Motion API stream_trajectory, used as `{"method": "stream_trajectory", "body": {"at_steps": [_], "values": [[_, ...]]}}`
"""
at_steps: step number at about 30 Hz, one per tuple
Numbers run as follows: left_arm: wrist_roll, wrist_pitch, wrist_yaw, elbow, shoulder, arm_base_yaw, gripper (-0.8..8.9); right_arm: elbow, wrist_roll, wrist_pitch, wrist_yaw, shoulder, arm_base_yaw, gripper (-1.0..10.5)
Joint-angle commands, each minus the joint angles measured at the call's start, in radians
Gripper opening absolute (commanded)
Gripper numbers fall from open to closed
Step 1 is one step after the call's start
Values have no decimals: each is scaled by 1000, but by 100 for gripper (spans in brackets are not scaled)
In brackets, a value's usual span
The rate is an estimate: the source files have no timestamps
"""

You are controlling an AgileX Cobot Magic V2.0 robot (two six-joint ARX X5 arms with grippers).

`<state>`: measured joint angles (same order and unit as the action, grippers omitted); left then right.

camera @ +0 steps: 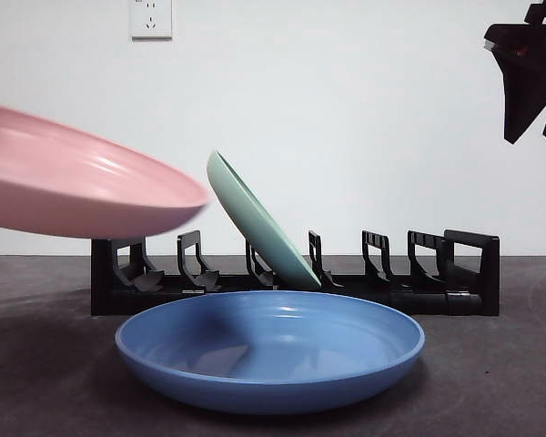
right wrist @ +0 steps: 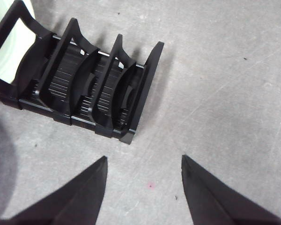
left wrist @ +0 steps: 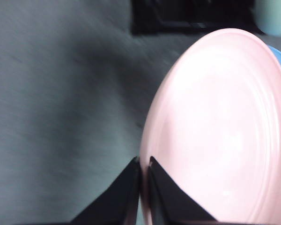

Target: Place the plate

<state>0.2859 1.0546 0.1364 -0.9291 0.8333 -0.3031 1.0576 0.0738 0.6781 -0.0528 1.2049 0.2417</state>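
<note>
The pink plate (camera: pixel 77 187) is up in the air, nearly flat, above the table (camera: pixel 491 364) by the near end of the black rack (camera: pixel 296 278), with the left gripper (left wrist: pixel 144 165) clamped on its rim. It's blurred, so it's on the move, and a thin edge pinch could let it sag or slip. The blue plate (camera: pixel 271 350) lies flat on the table just below and in front of the rack, so a low pass could clip it. Inside the rack, the green plate (camera: pixel 259 223) leans in a middle slot; a swinging pink rim could knock it. The right gripper (right wrist: pixel 144 171) hangs high over the rack's far end, jaws about half open, holding nothing. Smallest of all, the wall socket (camera: pixel 151 18): no readable writing on it or anywhere else
</note>
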Motion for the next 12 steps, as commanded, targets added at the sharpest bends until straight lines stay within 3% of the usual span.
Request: {"method": "stream_trajectory", "body": {"at_steps": [1,6,12], "values": [[82,-74,93,63,-14,-2,14,9,-14,-1,1,8,4,251],[177,-220,204,193,-23,-9,14,9,-14,6,1,8,4,251],[293,-393,217,315,-6,-32,14,9,-14,6,1,8,4,251]]}}
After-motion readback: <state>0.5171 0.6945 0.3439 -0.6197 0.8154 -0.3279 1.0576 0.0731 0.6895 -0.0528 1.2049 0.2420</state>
